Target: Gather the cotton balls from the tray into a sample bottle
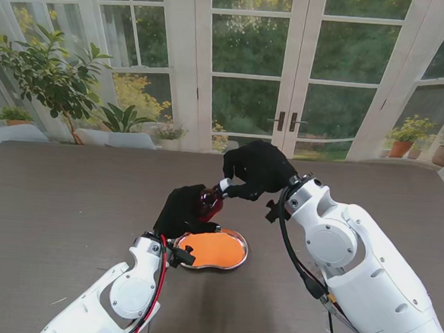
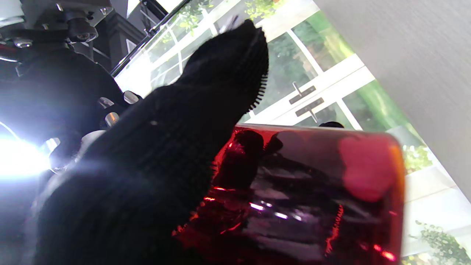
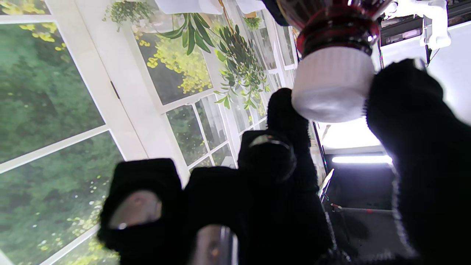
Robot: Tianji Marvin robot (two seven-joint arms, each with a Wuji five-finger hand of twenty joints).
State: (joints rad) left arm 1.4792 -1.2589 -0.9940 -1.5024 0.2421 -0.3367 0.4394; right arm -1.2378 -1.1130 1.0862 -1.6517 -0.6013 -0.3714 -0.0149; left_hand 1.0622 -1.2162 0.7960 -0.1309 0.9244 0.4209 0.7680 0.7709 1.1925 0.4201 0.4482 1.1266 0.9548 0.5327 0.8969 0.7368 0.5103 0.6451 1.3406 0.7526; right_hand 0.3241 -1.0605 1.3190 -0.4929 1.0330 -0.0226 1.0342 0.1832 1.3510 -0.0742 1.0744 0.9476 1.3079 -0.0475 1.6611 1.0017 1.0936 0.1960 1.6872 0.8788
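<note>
Your left hand (image 1: 179, 209) is wrapped around the dark red bottle (image 1: 209, 204), holding it tilted above the table (image 1: 67, 201), with its capped end pointing toward your right hand (image 1: 256, 169). In the left wrist view the bottle (image 2: 305, 195) takes up much of the lower frame, with a black-gloved finger (image 2: 206, 110) lying across its side. Your right hand sits at the bottle's mouth, thumb and a fingertip (image 3: 285, 110) pinching the white ribbed cap (image 3: 333, 84); the cap (image 1: 224, 186) is still on the neck. The other fingers of that hand curl loosely, away from the cap.

The metal tray (image 1: 240, 258) lies on the table just nearer to you than the bottle, close to the middle and well in from every edge. Its inside looks solid orange; you cannot make out separate cotton balls there, and the left hand partly hides the tray's left end.
</note>
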